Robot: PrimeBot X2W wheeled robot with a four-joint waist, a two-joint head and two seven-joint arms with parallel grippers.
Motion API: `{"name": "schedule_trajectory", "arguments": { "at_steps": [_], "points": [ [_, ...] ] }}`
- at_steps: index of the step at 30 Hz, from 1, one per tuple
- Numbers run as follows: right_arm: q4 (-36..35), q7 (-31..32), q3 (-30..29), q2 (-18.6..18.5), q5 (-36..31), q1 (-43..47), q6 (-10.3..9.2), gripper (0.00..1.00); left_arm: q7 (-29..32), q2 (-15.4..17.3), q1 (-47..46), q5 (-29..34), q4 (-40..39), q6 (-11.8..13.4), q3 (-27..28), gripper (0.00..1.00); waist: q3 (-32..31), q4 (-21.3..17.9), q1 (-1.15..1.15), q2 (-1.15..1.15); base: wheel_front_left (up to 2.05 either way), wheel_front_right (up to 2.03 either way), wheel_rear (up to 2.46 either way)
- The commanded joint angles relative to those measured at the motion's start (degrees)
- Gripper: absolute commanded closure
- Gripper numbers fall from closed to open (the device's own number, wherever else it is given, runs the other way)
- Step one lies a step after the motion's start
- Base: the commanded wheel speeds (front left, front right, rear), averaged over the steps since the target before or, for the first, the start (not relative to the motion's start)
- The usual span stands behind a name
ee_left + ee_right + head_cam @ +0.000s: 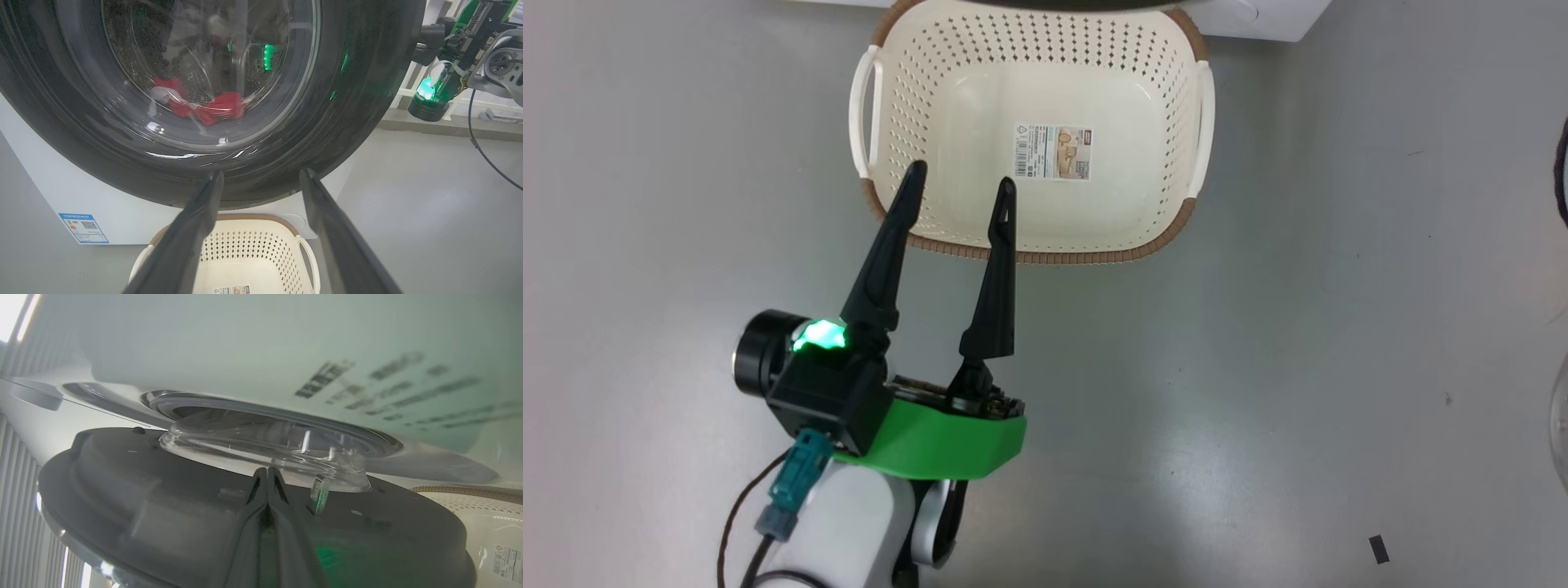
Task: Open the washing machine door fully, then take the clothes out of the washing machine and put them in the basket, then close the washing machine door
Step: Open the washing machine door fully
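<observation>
The washing machine door (359, 102) stands ajar in front of the white washing machine (61, 192). Red clothes (220, 108) lie in the drum, seen through the door glass. My right gripper (267, 469) is shut with nothing in it, its tips against the door's dark inner face (143, 498) beside the clear glass bowl (253, 441). The cream basket (1045, 255) sits on the floor in front of the machine and holds nothing but a sticker. My left gripper (961, 175) is open above the basket's near left rim. In the left wrist view, the left gripper (261, 173) points at the door's lower rim.
Grey floor (1298, 367) spreads around the basket. My right arm's wrist (461, 36), with a green light, sits past the door's right edge. A blue label (83, 228) marks the machine's lower front. A small dark mark (1378, 549) lies on the floor.
</observation>
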Motion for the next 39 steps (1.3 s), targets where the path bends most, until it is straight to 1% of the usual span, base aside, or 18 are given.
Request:
{"name": "schedule_trajectory", "arguments": {
  "at_steps": [1,10,16,22,28,39],
  "points": [
    [-1.89,1.28,1.41,2.5,-0.74,-0.85,0.03,1.0,-0.43,0.68,-0.3,0.32,-1.12,0.51,1.77,0.0,0.01,-0.14,0.0,0.0,0.0,0.0,0.0],
    [-3.62,3.8,2.38,3.53,-1.79,0.28,0.03,1.0,-0.43,0.66,-0.57,0.43,-0.74,0.41,3.01,0.0,-0.14,-1.03,0.0,0.0,0.0,0.0,0.0],
    [-5.48,6.19,3.51,3.91,-2.6,2.88,0.03,1.0,-0.43,0.65,-0.41,0.65,-0.65,0.54,3.74,0.0,-0.85,-2.0,0.0,0.0,0.0,0.0,0.0],
    [-6.69,8.3,4.43,4.09,-1.97,4.87,0.03,1.0,-0.43,0.65,-0.04,0.3,-0.79,0.79,4.43,0.0,-1.4,-2.61,0.0,0.0,0.0,0.0,0.0],
    [-7.87,9.84,6.72,4.15,-1.61,7.55,0.03,1.0,-0.43,0.65,0.61,0.05,-0.54,0.83,4.96,0.0,-2.6,-2.79,0.0,0.0,0.0,0.0,0.0],
    [-8.65,10.37,10.44,4.16,0.72,11.14,0.03,1.0,-0.43,0.65,2.81,-0.22,-0.62,0.82,6.88,0.0,-4.82,-2.52,0.0,0.0,0.0,0.0,0.0]
  ]
}}
